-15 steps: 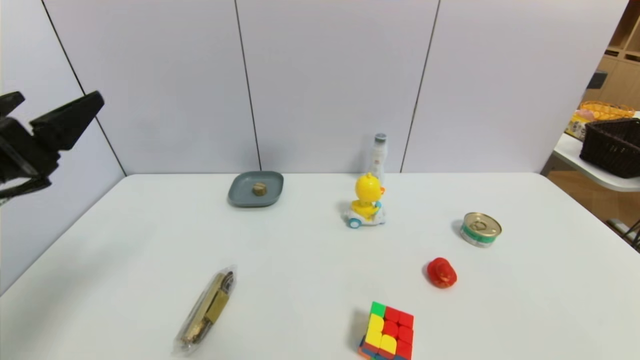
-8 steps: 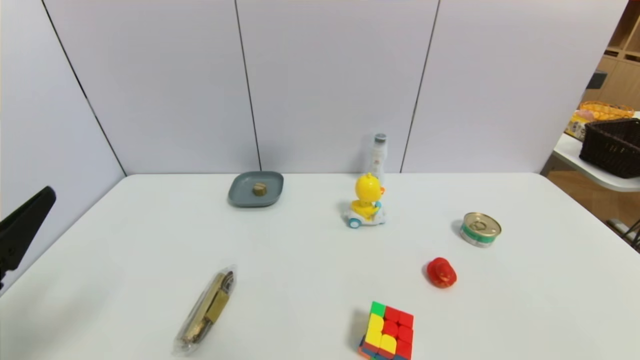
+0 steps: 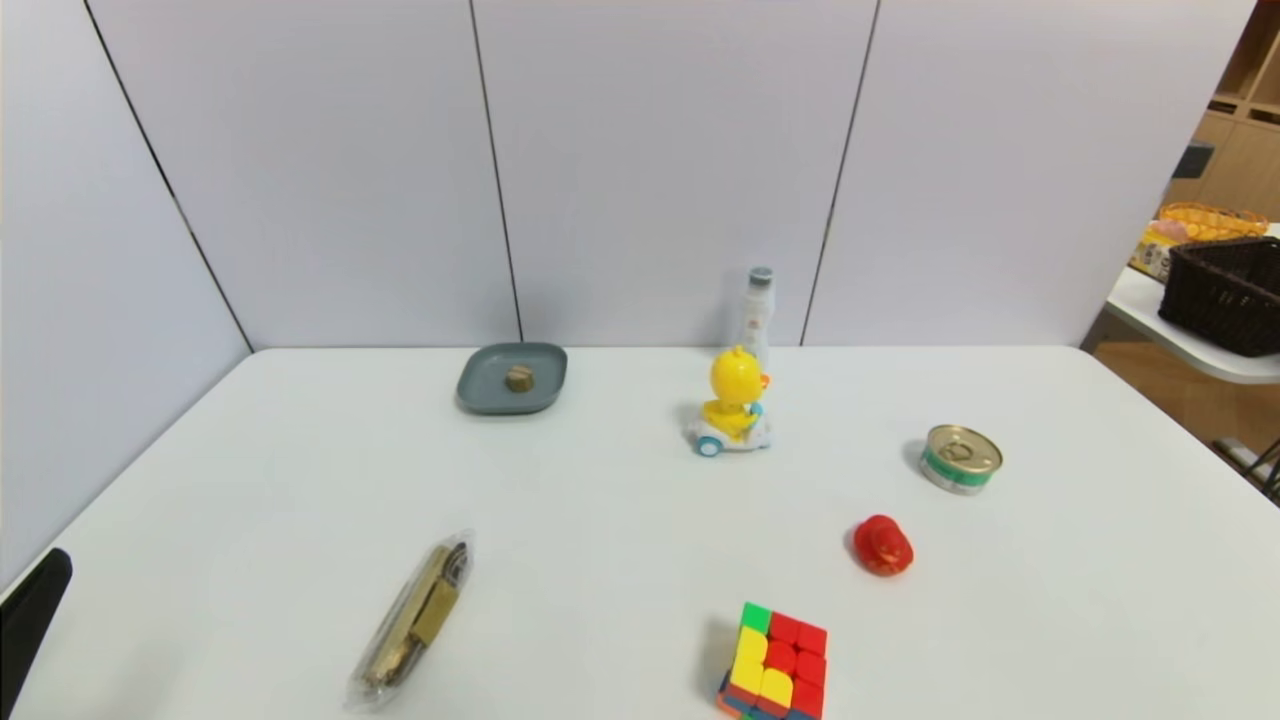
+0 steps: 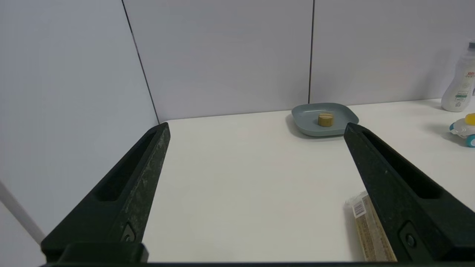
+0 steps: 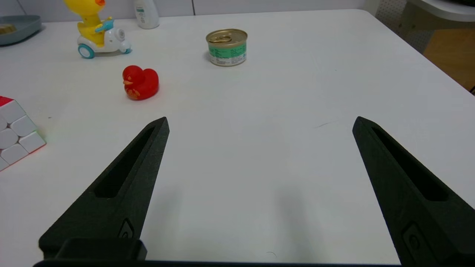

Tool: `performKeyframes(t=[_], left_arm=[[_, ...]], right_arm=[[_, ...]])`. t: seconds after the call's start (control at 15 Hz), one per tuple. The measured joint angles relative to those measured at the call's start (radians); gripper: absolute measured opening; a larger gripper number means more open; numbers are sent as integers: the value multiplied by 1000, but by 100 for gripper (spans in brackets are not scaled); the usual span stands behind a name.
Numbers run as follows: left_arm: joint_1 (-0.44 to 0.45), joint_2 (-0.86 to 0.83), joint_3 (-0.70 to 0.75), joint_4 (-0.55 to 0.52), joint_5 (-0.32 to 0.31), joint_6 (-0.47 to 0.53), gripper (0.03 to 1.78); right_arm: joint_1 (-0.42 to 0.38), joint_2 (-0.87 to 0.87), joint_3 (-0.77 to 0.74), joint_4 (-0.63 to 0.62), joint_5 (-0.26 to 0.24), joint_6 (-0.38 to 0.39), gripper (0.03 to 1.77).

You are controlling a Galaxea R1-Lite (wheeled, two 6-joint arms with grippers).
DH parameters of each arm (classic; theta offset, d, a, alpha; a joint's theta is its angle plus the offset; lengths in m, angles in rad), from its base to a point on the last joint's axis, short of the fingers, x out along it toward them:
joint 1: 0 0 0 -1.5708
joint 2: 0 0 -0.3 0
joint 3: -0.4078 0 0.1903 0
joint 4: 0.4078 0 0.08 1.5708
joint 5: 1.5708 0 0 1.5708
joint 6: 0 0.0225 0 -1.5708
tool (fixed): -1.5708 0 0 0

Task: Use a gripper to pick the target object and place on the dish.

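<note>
The target object, a small tan wooden knob, lies in the middle of the grey-blue dish at the back left of the white table. The left wrist view shows the same knob resting on the dish, far ahead of my left gripper. That gripper is open with only bare table between its black fingers. In the head view just one fingertip shows, at the table's near left corner. My right gripper hangs open and empty over the near right of the table.
A yellow duck toy and a white bottle stand at the back centre. A tin can, a red duck and a colour cube lie to the right. A wooden-looking item in clear wrap lies near left.
My left gripper has dropped from the upper left of the head view to its bottom left corner, away from the dish. The knob stays on the dish.
</note>
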Motion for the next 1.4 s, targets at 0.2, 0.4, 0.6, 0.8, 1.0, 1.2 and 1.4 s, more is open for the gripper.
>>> performKeyframes(t=[0.2, 0.4, 0.6, 0.8, 1.0, 1.2, 1.4], left_arm=[[29, -119, 39, 85, -3, -1, 169], [51, -270, 47, 255, -4, -2, 169], [58, -405, 49, 459, -3, -3, 169], [58, -461, 50, 581, 0, -9, 169], [59, -481, 49, 655, -44, -31, 169], [59, -484, 49, 688, -51, -85, 169], [59, -484, 49, 691, -48, -149, 169]], right_arm=[[0, 0, 0, 0, 0, 0, 171], [0, 0, 0, 0, 0, 0, 171], [0, 0, 0, 0, 0, 0, 171], [0, 0, 0, 0, 0, 0, 171], [0, 0, 0, 0, 0, 0, 171], [0, 0, 0, 0, 0, 0, 171], [0, 0, 0, 0, 0, 0, 171]])
